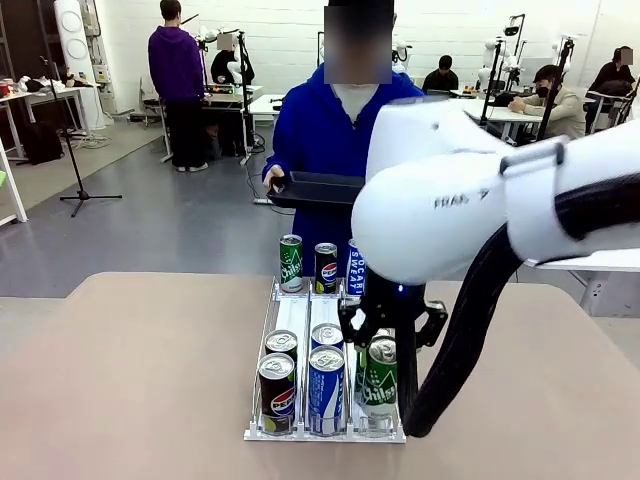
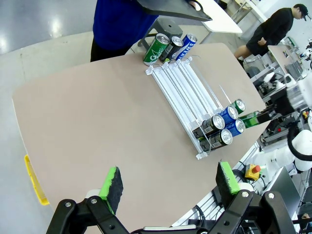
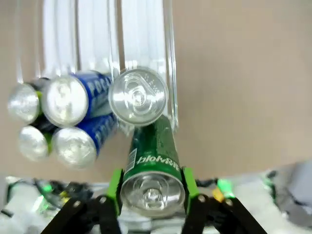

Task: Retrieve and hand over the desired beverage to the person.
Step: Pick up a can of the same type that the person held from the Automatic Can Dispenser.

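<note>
A green can (image 3: 150,163) sits between the green pads of my right gripper (image 3: 151,189), which is shut on it at the near right end of the clear rack (image 1: 296,312). In the front view the right gripper (image 1: 390,362) hangs over that green can (image 1: 378,392). The person (image 1: 320,130) in a blue hoodie stands at the far side holding a black tray (image 1: 312,188). My left gripper (image 2: 169,184) hovers open high above the table with nothing between its fingers; from there the held green can (image 2: 251,118) looks tilted at the rack's edge.
Near me the rack holds a black Pepsi can (image 1: 277,392), a blue can (image 1: 326,390) and more behind them. At its far end stand a green can (image 1: 291,263), a black Pepsi can (image 1: 326,267) and a blue can (image 1: 355,268). The beige table (image 1: 130,380) is bare on both sides.
</note>
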{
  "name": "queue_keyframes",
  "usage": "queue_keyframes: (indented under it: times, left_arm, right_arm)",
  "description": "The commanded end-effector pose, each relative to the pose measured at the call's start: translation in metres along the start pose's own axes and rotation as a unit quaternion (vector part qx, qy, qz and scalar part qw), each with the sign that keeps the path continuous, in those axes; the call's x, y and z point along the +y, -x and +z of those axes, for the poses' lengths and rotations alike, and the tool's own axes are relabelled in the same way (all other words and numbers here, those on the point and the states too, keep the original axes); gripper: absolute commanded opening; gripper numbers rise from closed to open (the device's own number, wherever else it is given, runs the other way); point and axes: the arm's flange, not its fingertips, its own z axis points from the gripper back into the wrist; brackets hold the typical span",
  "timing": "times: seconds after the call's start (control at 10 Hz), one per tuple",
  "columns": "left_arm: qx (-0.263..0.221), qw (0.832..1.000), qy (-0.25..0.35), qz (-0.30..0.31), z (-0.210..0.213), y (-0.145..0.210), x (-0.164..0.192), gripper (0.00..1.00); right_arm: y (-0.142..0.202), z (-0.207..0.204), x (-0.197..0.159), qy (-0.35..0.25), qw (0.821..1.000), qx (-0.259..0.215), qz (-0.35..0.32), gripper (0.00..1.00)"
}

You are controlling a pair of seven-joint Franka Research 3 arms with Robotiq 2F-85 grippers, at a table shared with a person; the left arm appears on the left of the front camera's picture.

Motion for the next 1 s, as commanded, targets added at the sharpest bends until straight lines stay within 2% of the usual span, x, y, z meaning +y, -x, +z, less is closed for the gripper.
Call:
queue_keyframes:
  times: [0.0, 0.4, 0.7, 0.9]
  left_arm:
    - [-0.006, 1.000, 0.009, -0.011, 0.000, 0.001, 0.002, 1.00]
    - [-0.006, 1.000, 0.009, -0.011, 0.000, 0.001, 0.002, 1.00]
    - [-0.006, 1.000, 0.009, -0.011, 0.000, 0.001, 0.002, 1.00]
    - [-0.006, 1.000, 0.009, -0.011, 0.000, 0.001, 0.002, 1.00]
  right_arm:
    - [0.023, 0.070, -0.003, 0.024, 0.998, 0.020, -0.056, 0.00]
    - [0.045, 0.183, 0.010, -0.009, 0.994, -0.081, -0.078, 0.00]
    - [0.011, 0.227, 0.025, -0.016, 0.992, -0.117, -0.047, 0.00]
    - [-0.019, 0.232, 0.032, -0.011, 0.995, -0.097, -0.031, 0.00]
